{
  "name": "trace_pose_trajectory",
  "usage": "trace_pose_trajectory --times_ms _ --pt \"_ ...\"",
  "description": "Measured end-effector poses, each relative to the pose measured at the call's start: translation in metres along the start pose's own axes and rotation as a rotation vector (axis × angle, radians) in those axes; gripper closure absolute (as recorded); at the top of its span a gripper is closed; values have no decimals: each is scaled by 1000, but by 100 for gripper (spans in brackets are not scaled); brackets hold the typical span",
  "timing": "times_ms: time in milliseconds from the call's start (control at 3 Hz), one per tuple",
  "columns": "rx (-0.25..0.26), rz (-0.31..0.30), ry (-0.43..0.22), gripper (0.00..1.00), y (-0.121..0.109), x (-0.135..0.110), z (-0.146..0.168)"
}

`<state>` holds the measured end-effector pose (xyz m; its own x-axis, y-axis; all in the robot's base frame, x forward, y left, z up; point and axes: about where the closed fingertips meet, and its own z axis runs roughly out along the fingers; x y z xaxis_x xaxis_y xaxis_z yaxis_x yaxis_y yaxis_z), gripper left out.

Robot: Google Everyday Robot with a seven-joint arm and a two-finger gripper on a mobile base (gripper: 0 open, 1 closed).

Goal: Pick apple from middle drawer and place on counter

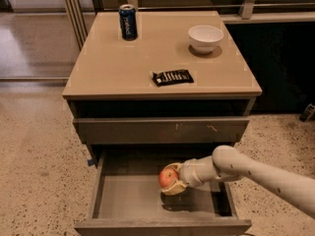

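The tan counter (118,68) carried a white bowl (205,37), a blue can (128,21) and a dark snack packet (172,76). Below it the middle drawer (128,200) stood pulled out, showing its grey floor. The arm (266,176) reached in from the right. Its claw (168,179) hung over the middle of the drawer, pinching the apple (166,175), which seemed to be held just clear of the floor, judging by the shadow beneath. The apple looked light, firm and round. Its smooth skin would probably slip, and a hard squeeze might bruise it. The safest hold seemed to be across its widest part, one finger on each side.
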<state>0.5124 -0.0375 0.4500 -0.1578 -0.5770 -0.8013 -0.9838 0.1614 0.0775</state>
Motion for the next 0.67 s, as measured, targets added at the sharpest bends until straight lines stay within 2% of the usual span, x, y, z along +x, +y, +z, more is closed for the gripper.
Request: trace_pose_trajectory --times_ms 333,667 --pt "-11 -25 52 100 20 -74 -84" --pt "9 -57 66 100 17 -86 -92"
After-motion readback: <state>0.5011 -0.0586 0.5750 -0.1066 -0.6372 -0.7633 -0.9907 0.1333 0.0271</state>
